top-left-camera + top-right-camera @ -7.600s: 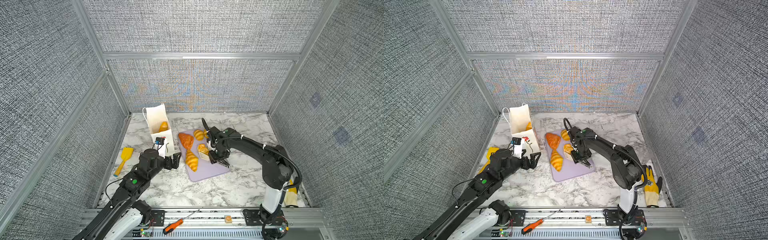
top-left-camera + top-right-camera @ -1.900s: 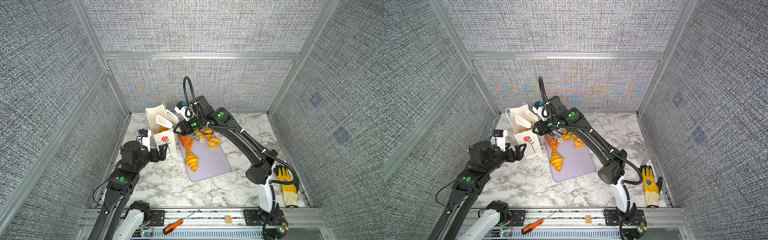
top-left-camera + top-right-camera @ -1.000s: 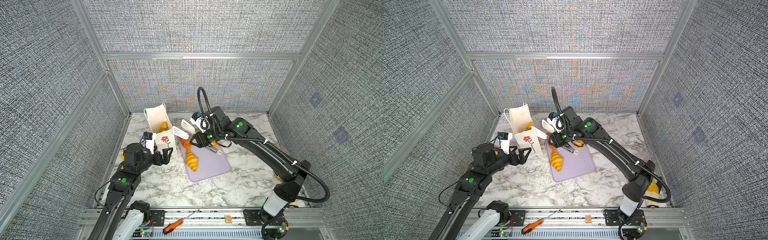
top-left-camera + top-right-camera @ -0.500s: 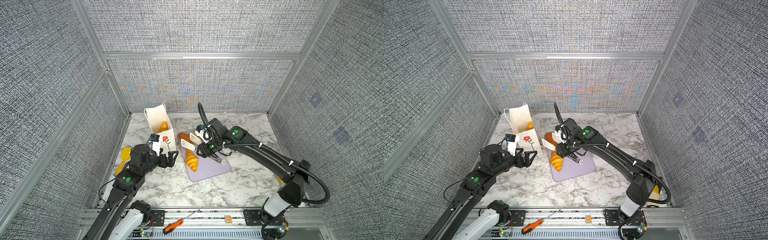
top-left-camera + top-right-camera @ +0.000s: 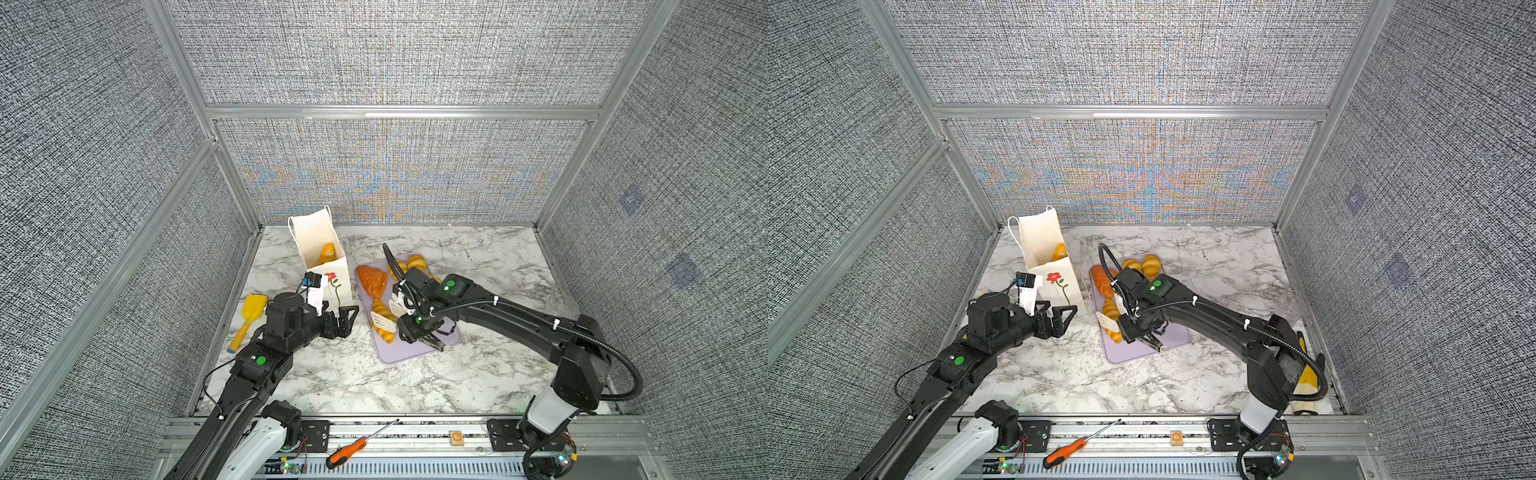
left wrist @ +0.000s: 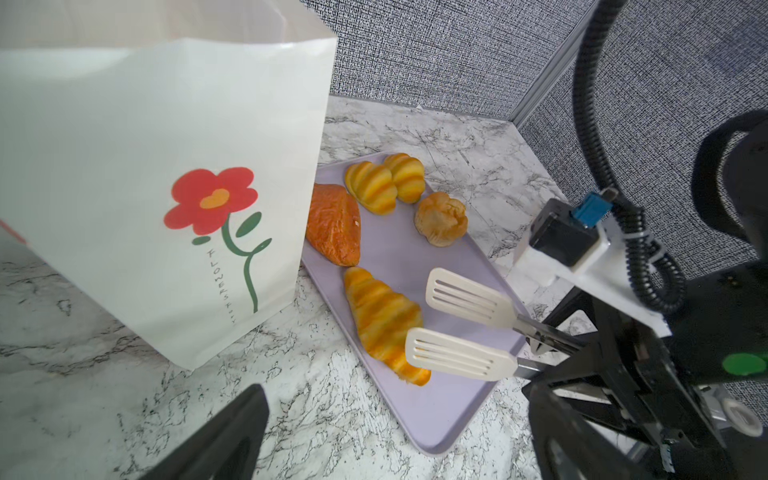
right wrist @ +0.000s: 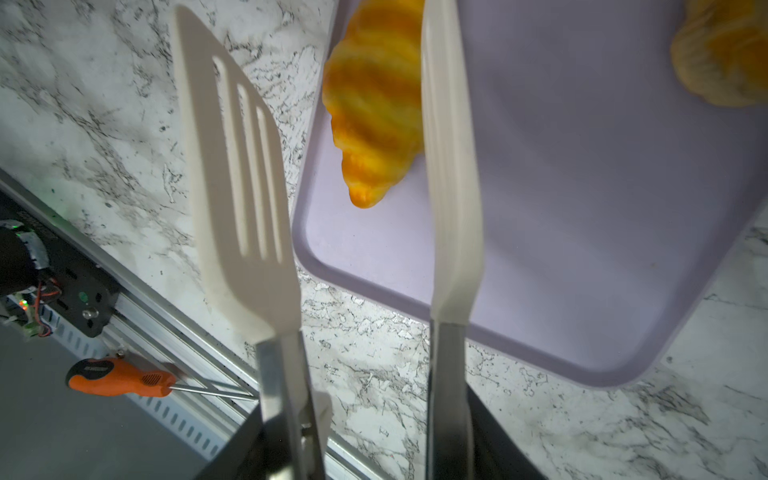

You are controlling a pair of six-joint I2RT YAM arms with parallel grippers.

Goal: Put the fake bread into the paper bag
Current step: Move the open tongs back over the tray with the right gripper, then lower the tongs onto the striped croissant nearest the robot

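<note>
The paper bag (image 5: 338, 280) stands upright and open toward the back left corner of the marble table (image 5: 374, 386), its red flower print facing the front. One golden piece of fake bread (image 5: 327, 253) shows inside it in both top views.

Just beside the bag, near the middle of the table, lies a lavender tray (image 6: 436, 415). It carries five pieces:
- a reddish-brown croissant (image 6: 334, 224) closest to the bag
- two striped yellow rolls (image 6: 372, 193) touching each other at the tray's back end
- a pale brown bun (image 6: 440, 218) near them
- a golden croissant (image 6: 382, 316) toward the tray's front

The right gripper (image 5: 415, 326) is clamped on the metal arms of a pair of tongs (image 6: 457, 359) with white slotted blades. The blades stand apart. In the right wrist view the golden croissant's pointed end lies between them, one blade over the tray's interior and the other out past its rim. Whether either blade touches the croissant, I cannot tell.

The left gripper (image 5: 341, 316) is raised well above the table just in front of the bag, its jaws spread wide and holding nothing.

A yellow spatula (image 5: 249, 316) lies along the left edge of the table. A yellow glove (image 5: 1308, 378) lies at the right edge, partly hidden behind the right arm. An orange-handled screwdriver (image 5: 347, 453) rests on the metal rail in front of the table.
</note>
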